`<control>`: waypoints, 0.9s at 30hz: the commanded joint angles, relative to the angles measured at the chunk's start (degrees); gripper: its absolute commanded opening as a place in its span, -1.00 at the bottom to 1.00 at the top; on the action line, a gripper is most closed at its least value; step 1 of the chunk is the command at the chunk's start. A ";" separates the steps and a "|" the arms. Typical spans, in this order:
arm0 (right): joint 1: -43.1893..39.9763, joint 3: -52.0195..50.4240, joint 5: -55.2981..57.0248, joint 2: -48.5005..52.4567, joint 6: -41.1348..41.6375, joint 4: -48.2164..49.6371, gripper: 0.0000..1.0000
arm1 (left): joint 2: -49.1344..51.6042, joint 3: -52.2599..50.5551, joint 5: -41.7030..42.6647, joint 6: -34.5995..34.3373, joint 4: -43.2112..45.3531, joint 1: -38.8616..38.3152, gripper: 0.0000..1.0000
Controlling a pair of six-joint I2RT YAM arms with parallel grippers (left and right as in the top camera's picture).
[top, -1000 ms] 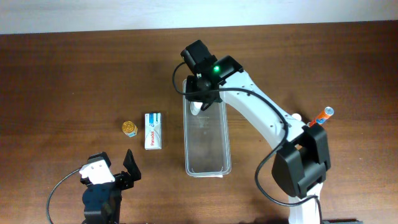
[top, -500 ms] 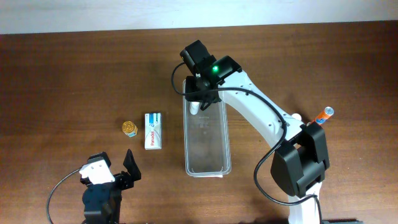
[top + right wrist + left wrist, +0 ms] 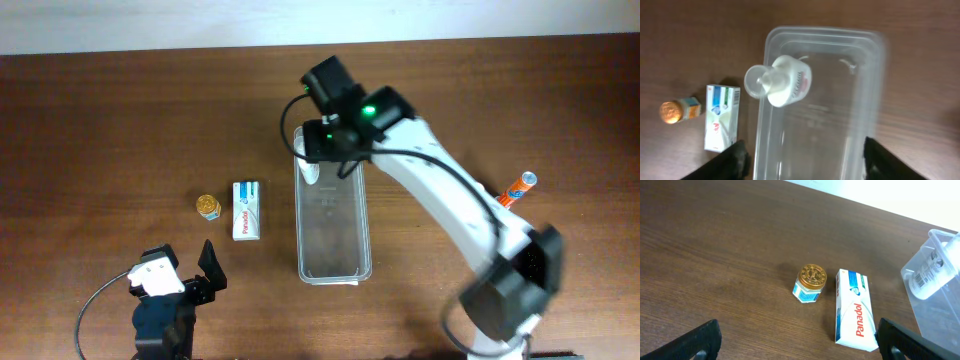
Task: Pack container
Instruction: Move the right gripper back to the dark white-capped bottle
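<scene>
— Where is the container (image 3: 333,230) found?
— Near the middle of the desk (image 3: 120,120), with its length run from the far edge towards the near edge. A white bottle (image 3: 784,82) is seen at its far end, tilted, with its cap over the rim.
— And the right pincer (image 3: 804,150)?
— It is held above that far end. Its fingers are spread wide, nothing is pinched, and the bottle is not touched.
— The left pincer (image 3: 800,342)?
— It is spread as well and is found by the near edge, well apart from the container. A box (image 3: 247,209) and a jar (image 3: 207,206) are seen beside the container, towards the left edge.
</scene>
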 commanded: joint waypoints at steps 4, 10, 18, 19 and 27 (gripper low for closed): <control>-6.45 1.03 7.65 -7.41 -1.42 -9.60 0.52 | -0.42 -0.26 0.42 0.09 0.13 0.24 0.99; -16.70 -0.61 7.61 -6.32 -1.44 -15.15 0.57 | -0.42 -0.26 0.42 0.09 0.13 0.24 0.99; -27.02 -12.00 7.61 -6.01 -1.46 -13.51 0.57 | -0.42 -0.26 0.42 0.09 0.13 0.24 0.99; -27.87 -13.27 7.63 -6.01 -1.49 -12.63 0.57 | -0.42 -0.26 0.42 0.09 0.15 0.24 0.99; -32.28 -25.77 7.41 -6.01 -1.70 -4.72 0.55 | -0.42 -0.26 0.42 0.09 0.13 0.24 0.99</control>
